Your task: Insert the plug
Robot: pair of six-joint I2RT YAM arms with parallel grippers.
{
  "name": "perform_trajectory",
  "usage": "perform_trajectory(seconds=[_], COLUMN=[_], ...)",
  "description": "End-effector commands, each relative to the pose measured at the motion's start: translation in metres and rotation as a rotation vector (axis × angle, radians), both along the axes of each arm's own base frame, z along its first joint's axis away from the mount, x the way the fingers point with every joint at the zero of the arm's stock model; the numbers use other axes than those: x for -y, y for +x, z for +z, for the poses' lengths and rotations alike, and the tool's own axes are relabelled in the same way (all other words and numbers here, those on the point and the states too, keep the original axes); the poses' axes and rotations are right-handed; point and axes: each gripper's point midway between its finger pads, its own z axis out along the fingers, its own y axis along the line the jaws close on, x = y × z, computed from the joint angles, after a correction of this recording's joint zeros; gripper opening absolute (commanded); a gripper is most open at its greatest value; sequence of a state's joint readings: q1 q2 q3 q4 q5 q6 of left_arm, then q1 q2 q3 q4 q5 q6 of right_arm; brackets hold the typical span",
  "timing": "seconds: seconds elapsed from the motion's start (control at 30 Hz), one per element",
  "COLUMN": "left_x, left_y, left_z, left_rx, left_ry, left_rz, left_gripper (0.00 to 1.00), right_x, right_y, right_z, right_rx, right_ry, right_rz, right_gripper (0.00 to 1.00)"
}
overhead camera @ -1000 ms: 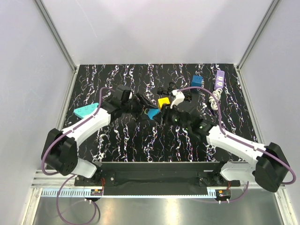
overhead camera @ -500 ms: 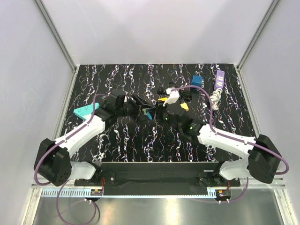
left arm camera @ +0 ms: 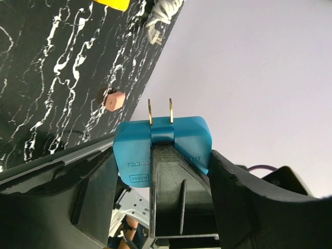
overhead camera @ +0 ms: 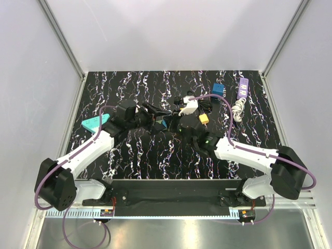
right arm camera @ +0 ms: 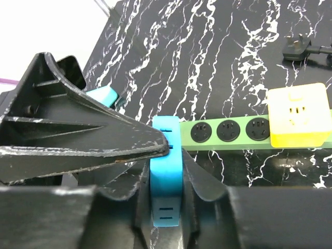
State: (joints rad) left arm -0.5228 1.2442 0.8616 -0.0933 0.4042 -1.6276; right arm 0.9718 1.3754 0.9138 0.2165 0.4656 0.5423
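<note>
You're looking at a black, white-veined tabletop (overhead camera: pixel 155 161), boxed by plain pale walls (overhead camera: pixel 171 31) and aluminium corner posts (overhead camera: pixel 61 37).

blue plug (left arm camera: pixel 193 139) base hidden behind fingers (left arm camera: pixel 234 197), green strip (right arm camera: pixel 208 146) end covered

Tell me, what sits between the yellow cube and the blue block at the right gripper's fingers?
A green power strip with three round sockets lies there, seen in the right wrist view.
</note>
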Motion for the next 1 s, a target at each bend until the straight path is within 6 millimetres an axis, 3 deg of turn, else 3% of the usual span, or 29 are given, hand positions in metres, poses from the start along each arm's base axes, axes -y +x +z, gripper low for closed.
perform_trajectory(seconds=[0.0,0.1,0.23,0.33,0.8,0.83,0.87,0.97], left_x=[0.002,0.005,0.002,-0.002,-0.004,-0.003,-0.002,0.002], left_y=[0.006,0.006,0.006,0.007,0.005,0.004,0.004,0.007], left_z=[0.025,0.027,0.028,0.033,0.035,0.034,0.035,0.041], left_rx=[0.068,0.075,0.08,0.088,0.081,0.079,0.083,0.116], left_ry=[-0.061,-0.069,-0.07,-0.076,-0.085,-0.084,-0.083,-0.075], left_rz=[0.019,0.004,0.032,0.057,0.077,0.073,0.068,0.041], left_gripper=[0.0,0.0,0.0,0.0,0.0,0.0,0.0,0.0], right_x=[0.01,0.005,-0.005,-0.001,-0.006,-0.007,-0.008,-0.013], right_y=[0.011,0.011,0.011,0.017,0.025,0.026,0.026,0.025], right_z=[0.027,0.031,0.033,0.028,0.031,0.029,0.027,0.026], right_rx=[0.07,0.092,0.09,0.08,0.096,0.09,0.088,0.09], right_ry=[0.077,0.087,0.109,0.112,0.116,0.109,0.104,0.09], right_rz=[-0.096,-0.067,-0.043,-0.09,-0.119,-0.119,-0.116,-0.088], right_gripper=[0.14,0.05,0.21,0.31,0.35,0.33,0.22,0.01])
